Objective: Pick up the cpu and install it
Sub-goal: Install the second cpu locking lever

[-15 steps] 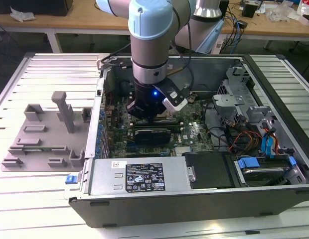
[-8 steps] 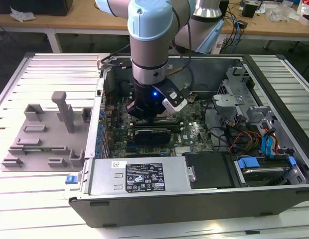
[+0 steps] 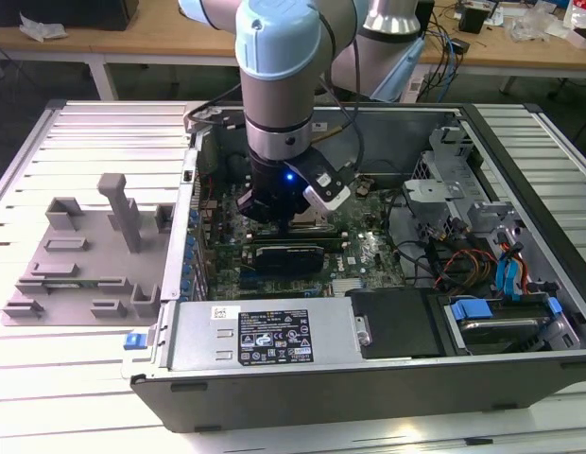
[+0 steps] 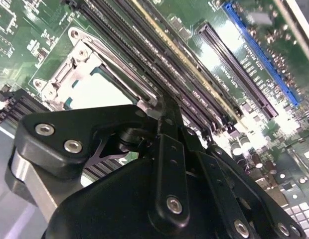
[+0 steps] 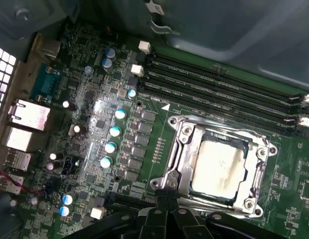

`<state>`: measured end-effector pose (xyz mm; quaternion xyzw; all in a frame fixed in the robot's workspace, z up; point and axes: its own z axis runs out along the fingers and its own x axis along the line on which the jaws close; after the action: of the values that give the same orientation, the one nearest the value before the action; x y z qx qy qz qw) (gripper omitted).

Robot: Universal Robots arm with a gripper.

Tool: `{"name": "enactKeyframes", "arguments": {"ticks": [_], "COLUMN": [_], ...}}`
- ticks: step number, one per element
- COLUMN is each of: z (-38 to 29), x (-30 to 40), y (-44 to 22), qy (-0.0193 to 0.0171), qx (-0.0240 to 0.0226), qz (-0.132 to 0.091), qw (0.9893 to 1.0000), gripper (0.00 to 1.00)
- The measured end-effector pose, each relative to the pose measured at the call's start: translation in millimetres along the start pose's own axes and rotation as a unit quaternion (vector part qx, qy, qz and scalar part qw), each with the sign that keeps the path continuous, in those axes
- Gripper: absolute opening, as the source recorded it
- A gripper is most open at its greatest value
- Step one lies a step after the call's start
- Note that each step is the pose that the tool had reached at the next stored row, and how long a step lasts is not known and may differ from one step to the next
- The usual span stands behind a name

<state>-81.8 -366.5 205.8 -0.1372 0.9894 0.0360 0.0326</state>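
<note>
The cpu (image 5: 218, 167) lies flat inside the metal socket frame (image 5: 180, 149) on the green motherboard, its silvery-white top facing up; the second wrist view shows the cpu (image 4: 102, 90) in the same frame. My gripper (image 5: 167, 193) hangs just beside the socket's edge, its black fingers pressed together with nothing between them. In the second wrist view the gripper (image 4: 165, 113) tapers to a shut tip over the memory slots next to the socket. In the exterior view the gripper (image 3: 291, 219) reaches down into the open computer case, low over the board.
Long black memory slots (image 5: 229, 87) run beside the socket. The case wall (image 3: 194, 189) stands on the exterior view's left, with a gray fixture tray (image 3: 80, 260) outside it. Drive bays with blue tabs (image 3: 506, 317) and cables (image 3: 458, 260) crowd the exterior view's right.
</note>
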Motion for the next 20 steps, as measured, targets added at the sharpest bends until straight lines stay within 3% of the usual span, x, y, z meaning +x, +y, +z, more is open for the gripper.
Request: {"name": "enactKeyframes", "arguments": {"ticks": [3, 5, 8, 9, 11, 13, 16, 18, 20], "z": [0.6, 0.8, 2.1, 2.1, 1.3, -7.9, -31.8, -53.3, -55.5], "x": [7.9, 10.4, 12.6, 12.8, 12.8, 11.9, 9.9, 8.3, 5.5], "y": [4.1, 5.0, 5.7, 5.7, 5.9, 7.1, 9.2, 10.8, 10.3], "qy": [-0.0087, -0.0126, -0.0216, -0.0236, -0.0237, -0.0238, -0.0237, -0.0237, -0.0233], "qx": [-0.0024, -0.0033, -0.0083, -0.0101, -0.0102, -0.0102, -0.0102, -0.0101, -0.0103], "qz": [0.0, -0.001, -0.001, -0.001, -0.001, -0.001, -0.001, -0.001, -0.001], "qw": [1.0, 0.9999, 0.9997, 0.9997, 0.9997, 0.9997, 0.9997, 0.9997, 0.9997], "gripper": [0.11, 0.11, 0.11, 0.11, 0.11, 0.11, 0.11, 0.11, 0.11]}}
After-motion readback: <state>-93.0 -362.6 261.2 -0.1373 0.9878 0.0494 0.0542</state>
